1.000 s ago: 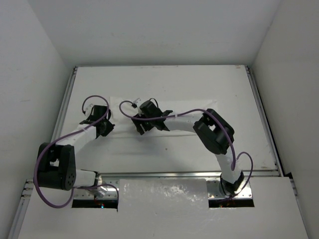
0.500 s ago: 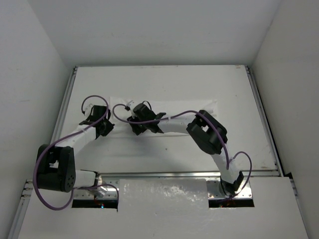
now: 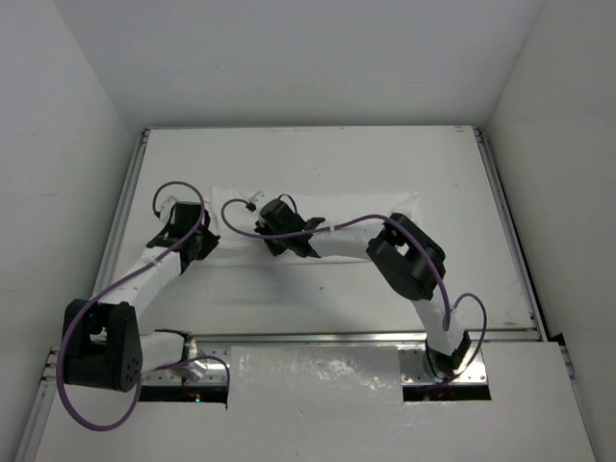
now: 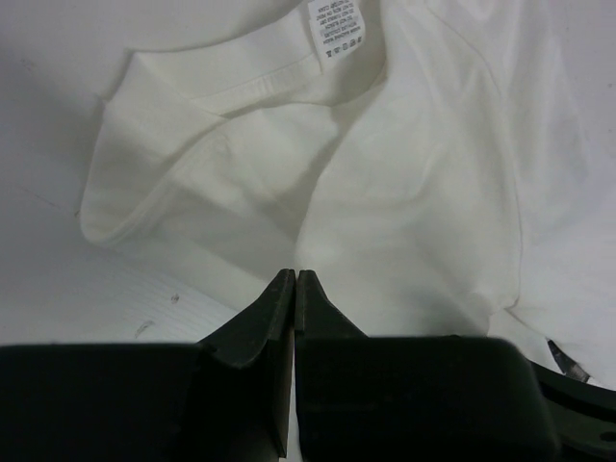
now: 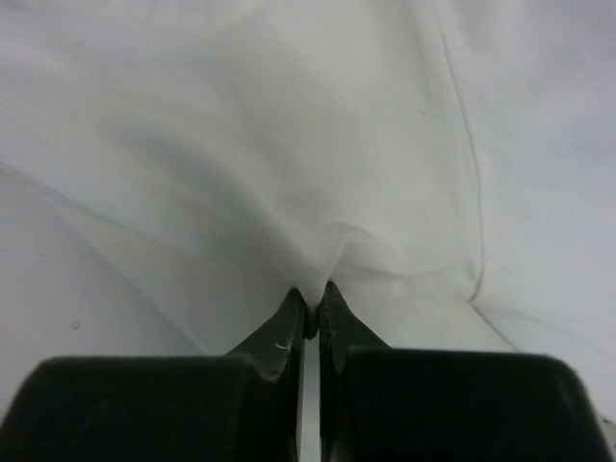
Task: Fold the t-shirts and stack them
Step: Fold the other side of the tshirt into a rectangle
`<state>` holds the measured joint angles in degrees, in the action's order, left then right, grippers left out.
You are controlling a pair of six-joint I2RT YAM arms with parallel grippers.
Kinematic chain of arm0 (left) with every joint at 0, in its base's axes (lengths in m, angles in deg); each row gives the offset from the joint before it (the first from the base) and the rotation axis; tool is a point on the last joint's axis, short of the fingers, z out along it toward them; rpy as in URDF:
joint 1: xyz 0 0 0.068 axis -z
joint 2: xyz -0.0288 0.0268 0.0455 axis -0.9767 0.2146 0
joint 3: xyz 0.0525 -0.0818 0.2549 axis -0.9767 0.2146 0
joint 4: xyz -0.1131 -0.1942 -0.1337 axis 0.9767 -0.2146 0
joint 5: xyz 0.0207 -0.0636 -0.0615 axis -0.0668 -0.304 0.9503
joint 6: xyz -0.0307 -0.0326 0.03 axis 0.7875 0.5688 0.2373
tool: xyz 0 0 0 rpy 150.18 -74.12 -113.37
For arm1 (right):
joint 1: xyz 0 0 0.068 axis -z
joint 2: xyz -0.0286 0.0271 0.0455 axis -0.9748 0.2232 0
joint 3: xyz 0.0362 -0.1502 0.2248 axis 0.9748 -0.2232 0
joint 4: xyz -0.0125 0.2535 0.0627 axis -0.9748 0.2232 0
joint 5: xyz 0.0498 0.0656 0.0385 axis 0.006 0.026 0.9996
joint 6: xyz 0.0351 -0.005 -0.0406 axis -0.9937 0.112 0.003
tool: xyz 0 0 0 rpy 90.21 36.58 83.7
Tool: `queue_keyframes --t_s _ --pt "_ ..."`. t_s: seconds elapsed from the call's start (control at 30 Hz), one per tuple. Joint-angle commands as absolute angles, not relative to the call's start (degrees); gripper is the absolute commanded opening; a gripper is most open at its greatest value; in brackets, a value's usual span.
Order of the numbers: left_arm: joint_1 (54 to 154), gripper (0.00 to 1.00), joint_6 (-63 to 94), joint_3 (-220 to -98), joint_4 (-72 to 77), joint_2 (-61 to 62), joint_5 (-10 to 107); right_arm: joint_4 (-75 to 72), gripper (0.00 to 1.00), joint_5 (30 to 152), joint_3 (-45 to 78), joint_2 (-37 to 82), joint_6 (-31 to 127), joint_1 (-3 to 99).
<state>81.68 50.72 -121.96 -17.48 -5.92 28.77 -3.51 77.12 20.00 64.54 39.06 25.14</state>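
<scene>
A plain white soft cloth t-shirt (image 3: pixel 332 207) lies spread across the middle of the white rigid tabletop (image 3: pixel 318 154), well inside its edges, with both arms reaching over its left half. The left arm's black two-finger gripper (image 4: pixel 294 279) is down at the shirt's left side, its jaws pressed together with no gap. In the left wrist view the cloth creases towards the tips, but they are empty, just above the fabric near the shirt's edge. Just beyond it in that view lie the ribbed neck band (image 4: pixel 260 82), a small white sewn label with printed text (image 4: pixel 335 24) inside the neck opening, and one short sleeve (image 4: pixel 115 183) flat on the table. The right arm's black two-finger gripper (image 5: pixel 313 300) sits near the left one, further in over the shirt. Its jaws are closed on a small tuck of cloth, which puckers up at the tips while folds fan away from the pinch. Purple cables (image 3: pixel 178 188) loop over both arms.
</scene>
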Motion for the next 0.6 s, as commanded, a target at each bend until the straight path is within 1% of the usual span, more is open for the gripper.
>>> queue_keyframes --t_s 0.0,0.1,0.27,0.37,0.57 --pt "81.3 0.0 50.85 -122.51 -16.51 -8.14 29.6 -4.8 0.0 76.06 19.03 58.86 40.17 24.9" --pt "81.3 0.0 50.76 -122.16 -16.6 -8.67 29.51 -5.67 0.0 76.94 16.66 56.66 39.91 24.9" --pt "81.3 0.0 50.76 -121.37 -16.6 -8.84 29.77 -4.8 0.0 76.68 15.95 56.66 39.21 24.9" --pt "81.3 0.0 50.67 -119.88 -16.16 -9.19 29.77 -5.59 0.0 76.76 12.88 54.91 38.68 24.9" --pt "81.73 0.0 50.59 -115.75 -13.27 -11.38 33.72 -6.29 0.0 75.18 8.22 52.09 37.1 24.81"
